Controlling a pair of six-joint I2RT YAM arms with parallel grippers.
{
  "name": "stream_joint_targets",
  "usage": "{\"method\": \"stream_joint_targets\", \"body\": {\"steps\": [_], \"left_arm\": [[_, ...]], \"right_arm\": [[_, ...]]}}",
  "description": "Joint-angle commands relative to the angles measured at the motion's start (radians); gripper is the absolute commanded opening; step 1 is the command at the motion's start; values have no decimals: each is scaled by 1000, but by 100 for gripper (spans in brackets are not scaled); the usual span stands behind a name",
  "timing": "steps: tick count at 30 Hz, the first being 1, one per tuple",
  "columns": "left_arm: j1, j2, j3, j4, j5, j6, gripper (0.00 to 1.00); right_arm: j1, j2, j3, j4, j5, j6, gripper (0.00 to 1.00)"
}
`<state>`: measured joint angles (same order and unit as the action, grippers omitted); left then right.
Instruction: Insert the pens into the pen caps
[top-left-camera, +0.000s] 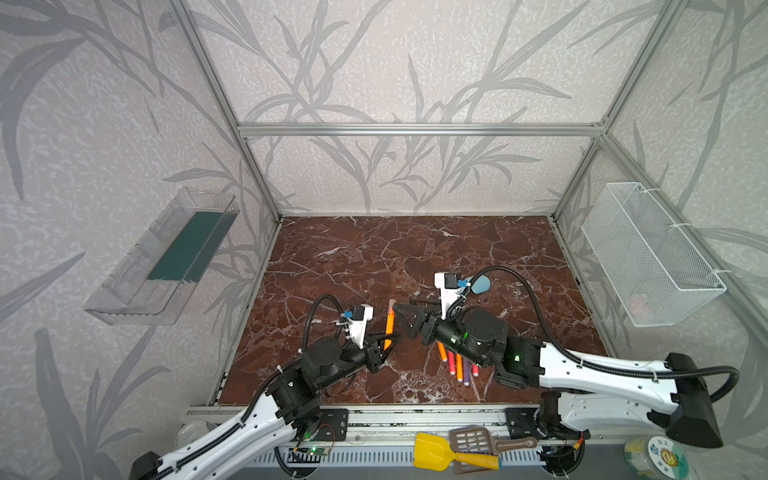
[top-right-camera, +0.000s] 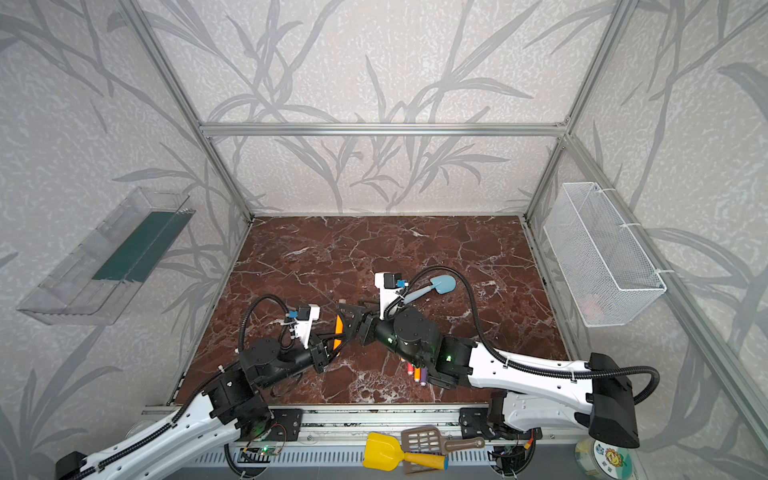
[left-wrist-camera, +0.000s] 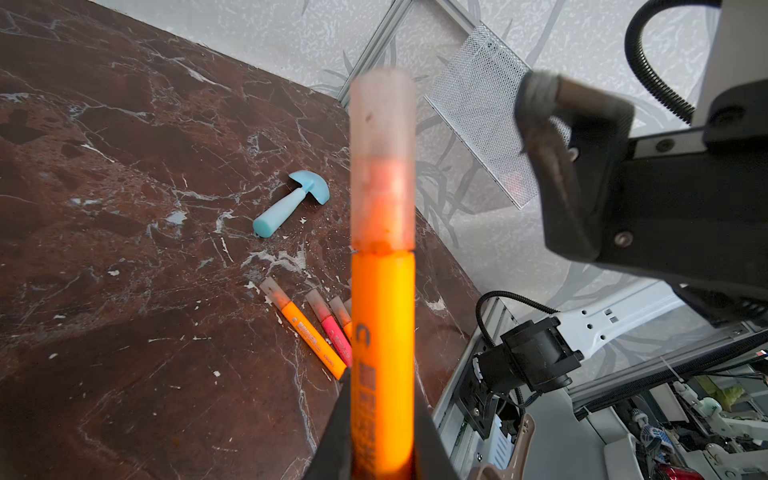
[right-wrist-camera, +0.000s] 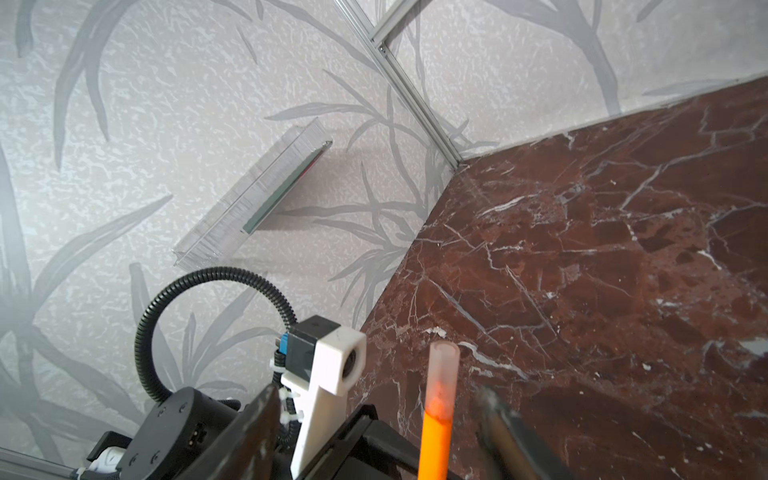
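We count six pens. Our left gripper (left-wrist-camera: 382, 415) pinches one orange pen (left-wrist-camera: 382, 332) above the table (top-left-camera: 374, 257), with one pale cap (left-wrist-camera: 382, 166) seated on its tip. Our right gripper (right-wrist-camera: 376, 392) stands spread, a finger on each side of that cap and clear of it. Five more pens (top-left-camera: 459, 368) lie side by side by the right arm: two orange, two red-pink, one purple. One light-blue shovel (left-wrist-camera: 286, 203) lies beyond them.

You'll find a blue toy shovel (top-left-camera: 481, 284) lying on the marble table (top-left-camera: 353, 257) near the right gripper (top-left-camera: 405, 318), on its far side; a wire basket (top-left-camera: 648, 257) (wall-mounted) hangs well off to its right.
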<state>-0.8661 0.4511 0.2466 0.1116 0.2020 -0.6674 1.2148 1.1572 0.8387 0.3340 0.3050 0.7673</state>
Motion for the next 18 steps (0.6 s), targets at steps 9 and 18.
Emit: {"method": "stream_joint_targets", "body": {"steps": [9,18], "left_arm": [[1,-8,42,23,22,28,0],[1,-9,44,12,21,34,0]], "right_arm": [[-55,206,148,-63,13,1,58],[-66,302,217,-60,-32,15,36]]}}
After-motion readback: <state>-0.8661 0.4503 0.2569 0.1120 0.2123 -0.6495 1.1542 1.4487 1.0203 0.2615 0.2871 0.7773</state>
